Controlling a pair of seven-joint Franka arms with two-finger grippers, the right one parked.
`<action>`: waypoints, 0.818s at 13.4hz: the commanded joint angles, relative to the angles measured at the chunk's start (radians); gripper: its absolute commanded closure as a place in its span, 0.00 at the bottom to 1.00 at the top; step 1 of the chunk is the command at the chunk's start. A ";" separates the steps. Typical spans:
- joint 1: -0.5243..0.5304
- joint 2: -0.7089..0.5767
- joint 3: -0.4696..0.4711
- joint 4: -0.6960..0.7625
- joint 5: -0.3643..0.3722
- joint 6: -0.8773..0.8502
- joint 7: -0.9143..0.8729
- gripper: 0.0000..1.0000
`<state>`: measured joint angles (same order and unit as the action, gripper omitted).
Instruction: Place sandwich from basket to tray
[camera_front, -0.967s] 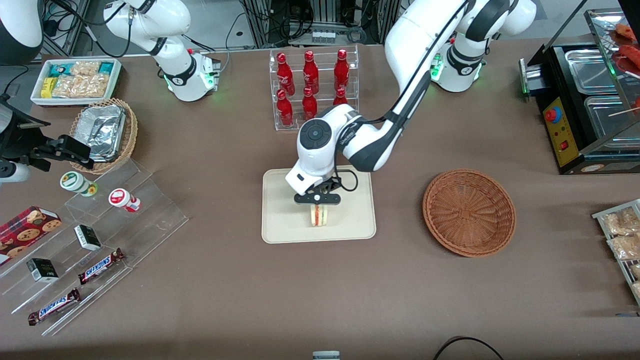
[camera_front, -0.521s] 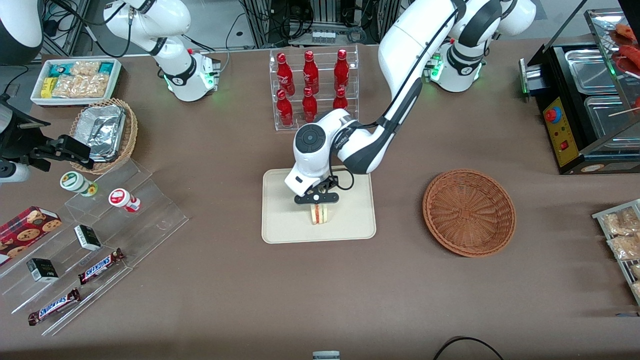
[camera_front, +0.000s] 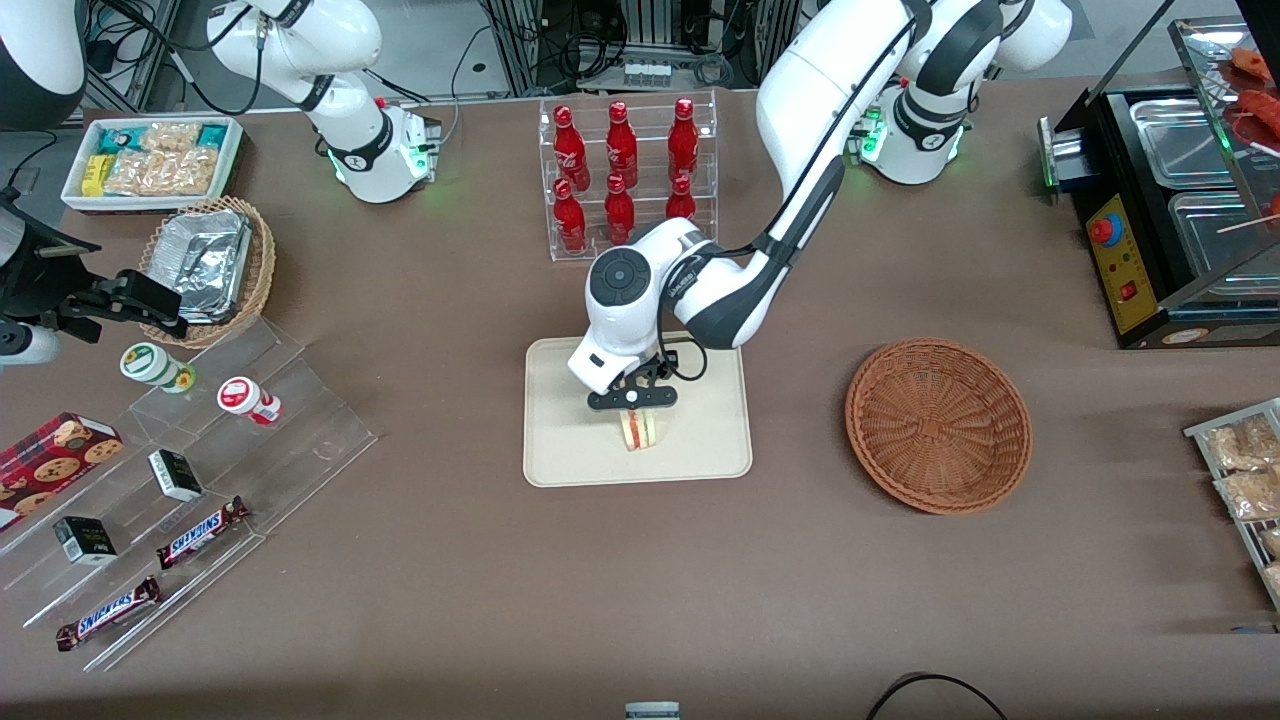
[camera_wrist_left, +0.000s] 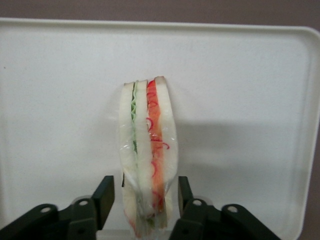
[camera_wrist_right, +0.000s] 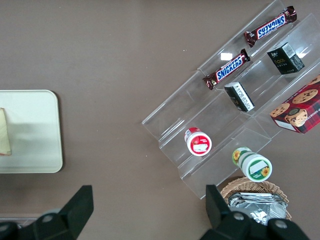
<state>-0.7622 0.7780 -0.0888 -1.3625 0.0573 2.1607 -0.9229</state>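
Note:
The sandwich stands on its edge on the cream tray, its red and green filling showing along the cut side. My left gripper hangs just above it, open, one finger on each side of the sandwich. A narrow gap separates each pad from the wrap. Pale tray surface fills the wrist view around the wedge. The reddish-brown basket sits empty beside the tray, toward the working arm's end. In the right wrist view, the tray corner and a sliver of sandwich show.
A clear rack of red bottles stands farther from the camera than the tray. Acrylic steps with snack bars and cups, a tan basket of foil containers and a white snack bin lie toward the parked arm's end.
The wrist and forearm have shifted slightly toward the parked arm's end. The sandwich has stayed standing on the tray under the gripper.

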 joint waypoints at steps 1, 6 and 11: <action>-0.002 -0.071 0.014 0.003 0.007 -0.048 -0.030 0.00; 0.092 -0.258 0.017 -0.018 0.006 -0.180 -0.048 0.00; 0.263 -0.498 0.015 -0.206 -0.007 -0.243 0.125 0.00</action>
<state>-0.5553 0.4043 -0.0645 -1.4271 0.0572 1.9206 -0.8697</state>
